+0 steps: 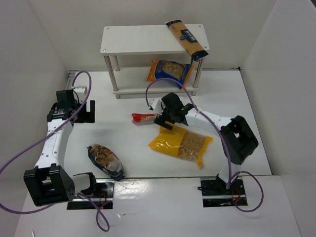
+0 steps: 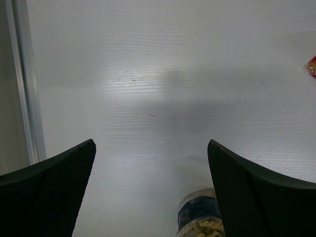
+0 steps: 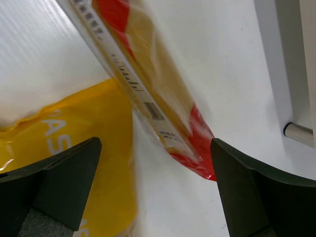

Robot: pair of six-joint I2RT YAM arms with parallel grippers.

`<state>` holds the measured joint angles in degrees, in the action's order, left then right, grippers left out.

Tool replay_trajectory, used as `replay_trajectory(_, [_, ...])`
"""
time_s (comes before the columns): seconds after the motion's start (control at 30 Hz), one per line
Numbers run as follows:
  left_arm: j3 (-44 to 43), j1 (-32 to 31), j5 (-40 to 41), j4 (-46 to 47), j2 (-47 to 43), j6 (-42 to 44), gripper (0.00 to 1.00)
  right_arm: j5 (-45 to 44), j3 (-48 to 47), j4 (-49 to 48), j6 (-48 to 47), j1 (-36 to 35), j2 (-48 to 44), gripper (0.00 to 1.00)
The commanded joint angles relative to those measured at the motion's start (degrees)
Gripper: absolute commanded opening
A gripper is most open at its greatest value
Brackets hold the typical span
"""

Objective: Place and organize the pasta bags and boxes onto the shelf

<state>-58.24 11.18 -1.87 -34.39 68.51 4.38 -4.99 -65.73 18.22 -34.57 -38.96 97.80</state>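
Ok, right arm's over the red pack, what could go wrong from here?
The red pack lies right beside the yellow bag, so the open right jaws could pinch both when closing. The spaghetti pack overhangs the shelf's right corner, tilted; a bump while placing might knock it off.

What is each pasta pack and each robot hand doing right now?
spaghetti pack, lying slantwise on top of the shelf, one end sticking out past the edge.
blue-orange bag, on the lower board.
red pack, flat on the table.
yellow bag, flat on the table.
dark-blue bag, flat on the table.
left gripper, open, empty.
right gripper, open over the red pack, not gripping.
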Motion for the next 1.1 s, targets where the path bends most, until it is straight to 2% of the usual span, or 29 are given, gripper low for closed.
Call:
replay_trajectory(0.0, [-0.03, -0.02, -1.03, 0.82, -0.22, 0.54, 1.0, 4.19, -3.34, -3.01, -3.67, 2.48, 3.0, 0.99])
replay_trajectory(0.4, [-0.03, -0.02, -0.5, 0.82, 0.31, 0.54, 1.0, 10.88, -7.74, -3.01, -8.06, 9.42, 10.56, 0.99])
replay_trajectory(0.77, [-0.03, -0.02, -0.5, 0.82, 0.84, 0.54, 1.0, 15.8, -9.58, -0.38, -10.35, 11.89, 15.57, 0.99])
replay_trajectory(0.8, [-0.03, -0.02, -1.03, 0.82, 0.84, 0.54, 1.0, 16.41, -9.59, 0.23, -10.95, 11.89, 16.28, 0.97])
replay_trajectory(0.83, [-0.03, -0.02, -1.03, 0.82, 0.84, 0.54, 1.0, 17.03, -10.28, 1.2, -10.96, 11.89, 16.28, 0.92])
replay_trajectory(0.87, [-0.03, -0.02, -1.03, 0.82, 0.84, 0.54, 1.0, 18.51, -10.99, 1.9, -11.66, 11.89, 16.98, 0.74])
replay_trajectory(0.9, [-0.03, -0.02, -1.03, 0.82, 0.84, 0.54, 1.0, 19.14, -11.52, 2.78, -11.66, 11.89, 16.99, 0.53])
replay_trajectory(0.93, [-0.03, -0.02, -1.03, 0.82, 1.36, 0.54, 1.0, 19.67, -12.13, 4.35, -11.66, 11.89, 18.64, 0.22])
replay_trajectory(0.97, [-0.03, -0.02, -1.03, 0.82, 1.36, 0.54, 1.0, 19.67, -12.66, 4.89, -10.88, 11.89, 18.66, 0.0])
replay_trajectory(1.07, [-0.03, -0.02, -1.55, 0.82, 1.36, 0.54, 1.0, 20.2, -13.37, 8.14, -10.87, 11.36, 17.61, 0.0])
